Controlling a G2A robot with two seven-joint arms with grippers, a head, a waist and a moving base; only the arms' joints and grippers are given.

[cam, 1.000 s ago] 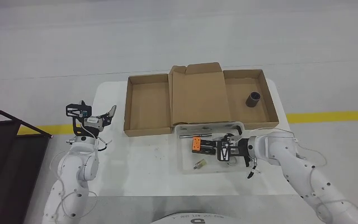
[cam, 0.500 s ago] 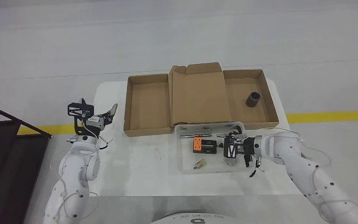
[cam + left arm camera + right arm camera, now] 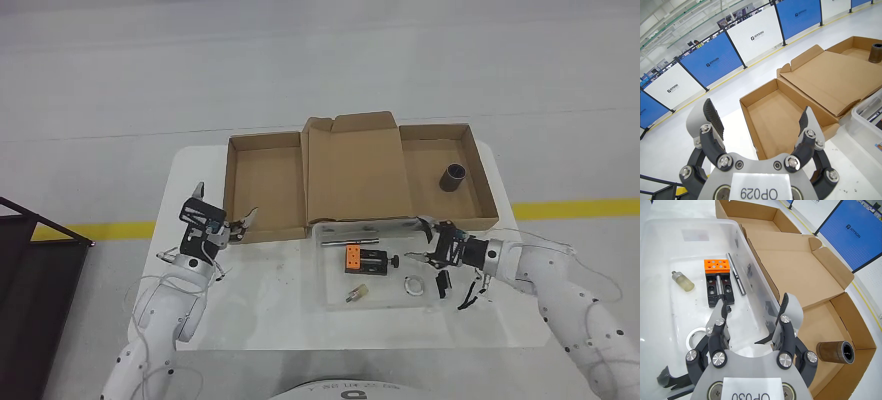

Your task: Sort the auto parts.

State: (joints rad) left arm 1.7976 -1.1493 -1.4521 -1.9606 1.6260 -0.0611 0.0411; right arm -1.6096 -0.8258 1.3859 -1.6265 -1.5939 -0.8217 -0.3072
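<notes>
The right gripper, wide open and empty, had drawn back from the small vise to the clear bin's right end, leaving vise and metal ring inside, while the open left gripper had neared the cardboard box; seemingly nothing got sorted.

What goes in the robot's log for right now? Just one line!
left gripper: open, beside cardboard box | right gripper: open, over clear bin edge | in bin: vise, rod, ring | in box: dark cylinder
</notes>
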